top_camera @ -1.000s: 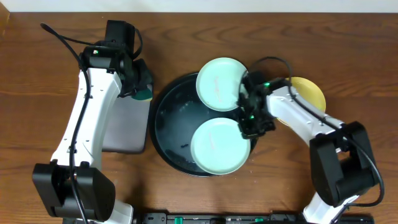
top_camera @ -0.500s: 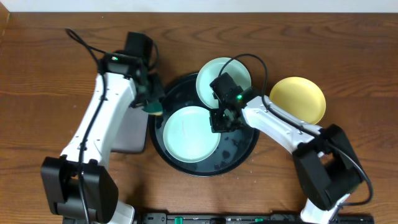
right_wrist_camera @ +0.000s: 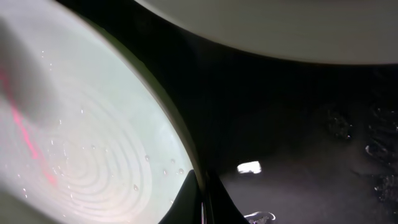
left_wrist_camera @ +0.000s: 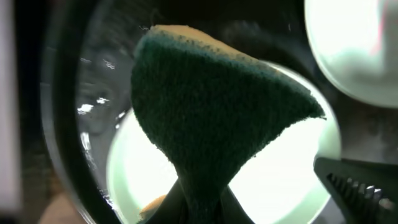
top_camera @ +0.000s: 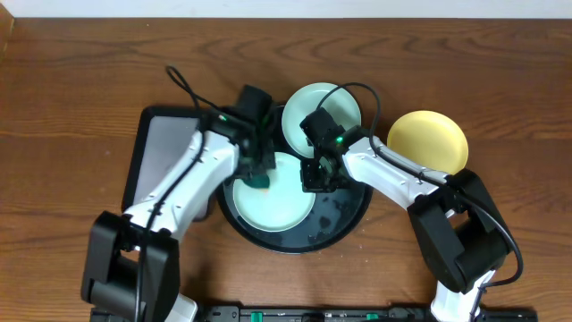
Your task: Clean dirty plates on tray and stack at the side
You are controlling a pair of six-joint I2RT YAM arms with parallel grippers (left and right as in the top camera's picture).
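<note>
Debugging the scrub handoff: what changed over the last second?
Right gripper, clamped on the rim of the front mint plate, dragged it leftward across the tray. Left gripper swung the sponge from over the grey tray to over that plate. Rear mint plate and yellow plate stayed put.

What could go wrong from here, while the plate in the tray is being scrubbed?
1. The right gripper pinches only the rim of the front mint plate. Pressure from the sponge in the left gripper could tilt the plate or slide it on the wet tray.
2. The rear mint plate lies across the tray's rim, close to the right arm, so a sweep might knock it.
</note>
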